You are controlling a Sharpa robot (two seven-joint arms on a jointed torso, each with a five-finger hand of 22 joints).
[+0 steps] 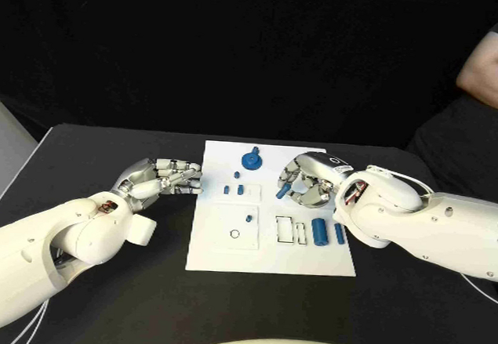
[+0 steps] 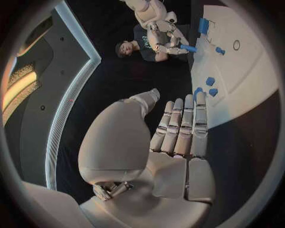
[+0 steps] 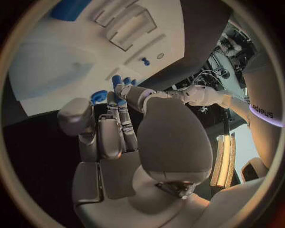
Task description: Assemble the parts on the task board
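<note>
Over the board (image 1: 269,256), right hand (image 1: 307,180) pinches a blue peg (image 1: 283,191). Left hand (image 1: 158,179) rests at the edge, fingers together w/ nothing held. Probably lower it slowly, upright, into its hole.

Task board (image 1: 215,256) mid-table; parts (image 1: 232,190) on it, between both arms

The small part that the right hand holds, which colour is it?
Blue. The part in the right hand shows best in the head view.
</note>
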